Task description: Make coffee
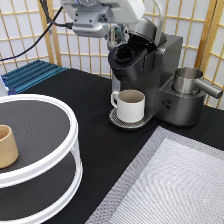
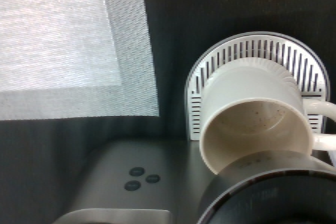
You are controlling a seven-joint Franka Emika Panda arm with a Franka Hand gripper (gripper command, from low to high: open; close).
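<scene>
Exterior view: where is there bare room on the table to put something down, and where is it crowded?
Bare black table lies between the white round rack and the coffee machine. The grey mat is bare too. It is crowded at the machine: the mug fills the drip tray, and the end effector hangs above the brew head.

Gripper (image 1: 118, 36): at the exterior view's top, just above the coffee machine's brew head; finger state unclear.
Coffee machine (image 1: 160, 75): dark grey, right of centre, lid area open under the gripper.
White mug (image 1: 131, 105): upright on the round drip tray (image 1: 116, 120), handle toward the exterior view's left.
Metal pitcher (image 1: 187, 80): atop the machine's right side.
Tan cup (image 1: 7, 146): on the white two-tier stand (image 1: 60, 155), left edge.
Grey mat (image 1: 175, 185): lower right.
Blue rack (image 1: 30, 75): far left, behind the stand.
</scene>
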